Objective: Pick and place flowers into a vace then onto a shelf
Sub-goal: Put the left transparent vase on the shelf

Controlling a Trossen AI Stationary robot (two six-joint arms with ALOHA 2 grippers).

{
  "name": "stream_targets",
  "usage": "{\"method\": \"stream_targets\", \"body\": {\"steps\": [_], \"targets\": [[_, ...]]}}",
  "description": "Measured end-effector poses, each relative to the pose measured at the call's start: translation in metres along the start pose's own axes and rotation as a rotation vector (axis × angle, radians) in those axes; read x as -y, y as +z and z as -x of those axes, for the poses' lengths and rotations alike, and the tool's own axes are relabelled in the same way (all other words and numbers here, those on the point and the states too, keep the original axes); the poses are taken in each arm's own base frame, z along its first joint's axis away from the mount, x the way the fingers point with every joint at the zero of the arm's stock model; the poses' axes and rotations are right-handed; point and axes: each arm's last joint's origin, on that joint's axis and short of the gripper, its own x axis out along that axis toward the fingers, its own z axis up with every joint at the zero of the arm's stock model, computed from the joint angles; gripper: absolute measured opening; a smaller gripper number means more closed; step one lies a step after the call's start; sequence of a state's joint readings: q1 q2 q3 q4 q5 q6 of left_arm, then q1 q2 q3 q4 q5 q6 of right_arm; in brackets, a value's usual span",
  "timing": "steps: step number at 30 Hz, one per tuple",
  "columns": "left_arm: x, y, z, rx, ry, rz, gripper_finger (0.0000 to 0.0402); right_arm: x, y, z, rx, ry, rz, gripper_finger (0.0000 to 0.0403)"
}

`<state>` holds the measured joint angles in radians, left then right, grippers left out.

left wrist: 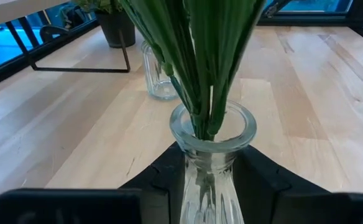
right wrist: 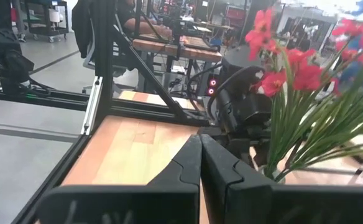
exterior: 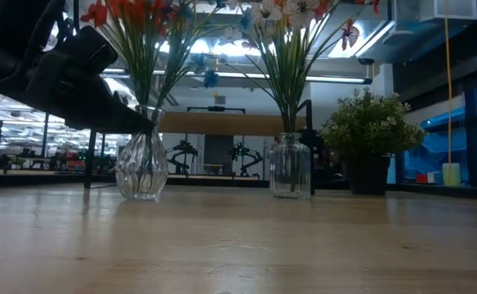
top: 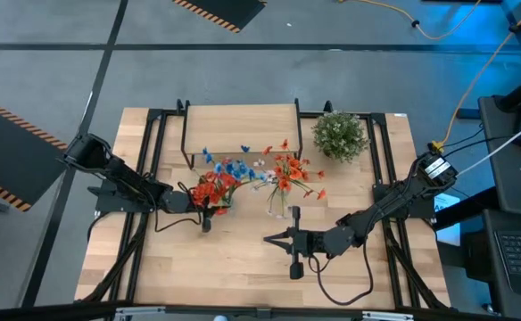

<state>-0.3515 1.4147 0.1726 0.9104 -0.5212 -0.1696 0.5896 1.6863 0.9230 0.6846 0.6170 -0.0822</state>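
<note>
The left claw (top: 200, 207) is gripping the neck of a ribbed glass vase (exterior: 141, 167), fingers (left wrist: 160, 180) pressing on both sides; red flowers (top: 214, 187) are standing in it, on the worktop (top: 243, 259) before the shelf (top: 240, 120). The right claw (top: 271, 238) is resting shut and empty nearby.

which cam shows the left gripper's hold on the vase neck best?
Left wrist view: the left gripper has a finger on each side of the fluted vase neck, stems above. The low view shows the vase whole, but the arm hides the contact. The high view hides it under blooms. The right wrist view shows only flowers and the far arm.
</note>
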Motion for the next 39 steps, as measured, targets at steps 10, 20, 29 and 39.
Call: {"method": "stream_targets", "body": {"steps": [10, 20, 29, 39], "targets": [[-0.001, 0.007, 0.005, 0.015, -0.031, 0.012, 0.0103, 0.0, -0.002, 0.0, -0.015, 0.001, -0.015, 0.0004], [-0.009, 0.028, 0.025, 0.053, -0.035, 0.026, 0.0103, 0.0, -0.002, 0.0, -0.015, 0.001, -0.012, 0.0004], [-0.018, 0.042, 0.047, 0.088, -0.073, 0.054, 0.0103, 0.0, -0.002, 0.0, -0.014, 0.001, -0.008, 0.0004], [-0.02, 0.069, 0.059, 0.09, -0.083, 0.043, 0.0103, 0.007, 0.007, -0.001, 0.034, -0.031, -0.08, 0.0004]]}}
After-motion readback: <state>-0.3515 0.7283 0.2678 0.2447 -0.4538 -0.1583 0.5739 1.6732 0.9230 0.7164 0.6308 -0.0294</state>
